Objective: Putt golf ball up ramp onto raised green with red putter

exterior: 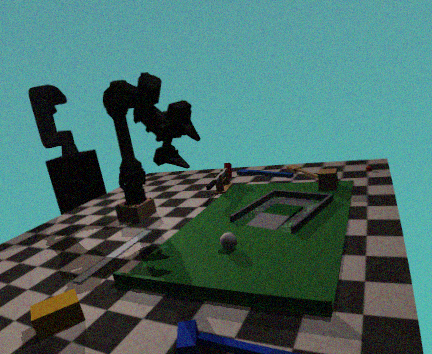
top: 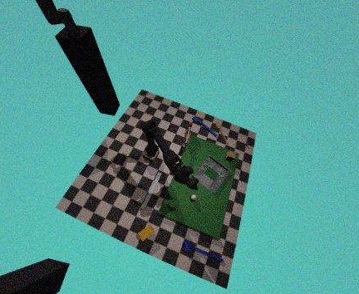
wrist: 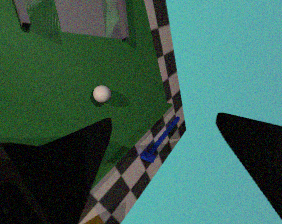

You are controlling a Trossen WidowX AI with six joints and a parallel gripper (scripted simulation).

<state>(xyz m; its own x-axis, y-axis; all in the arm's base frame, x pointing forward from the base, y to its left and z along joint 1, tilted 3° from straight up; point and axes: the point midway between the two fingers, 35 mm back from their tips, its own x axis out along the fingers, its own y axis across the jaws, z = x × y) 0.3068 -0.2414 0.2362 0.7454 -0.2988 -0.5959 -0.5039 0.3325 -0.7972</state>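
My gripper (top: 195, 178) (exterior: 193, 152) (wrist: 162, 120) is open and empty, high above the green mat (top: 183, 209) (exterior: 300, 270) (wrist: 42, 115). The white golf ball (top: 194, 197) (exterior: 228, 241) (wrist: 101, 93) rests on the mat in front of the grey ramp (top: 207, 183) (exterior: 267, 220) (wrist: 87, 15). The raised green (top: 211, 172) (exterior: 286, 209) is a small green square between dark walls behind the ramp. A slim object with a red end (top: 191, 124) (exterior: 227, 166) leans on a small stand at the mat's back left corner; it looks like the red putter, but is too small to be sure.
A blue putter (top: 204, 252) (exterior: 230, 342) (wrist: 162, 140) lies before the mat. A yellow block (top: 146, 232) (exterior: 57, 310) and a grey strip (top: 151, 191) (exterior: 112, 256) lie to its left. At the back are another blue bar (top: 204, 126) (exterior: 265, 173) and a brown block (top: 231, 155) (exterior: 327, 179).
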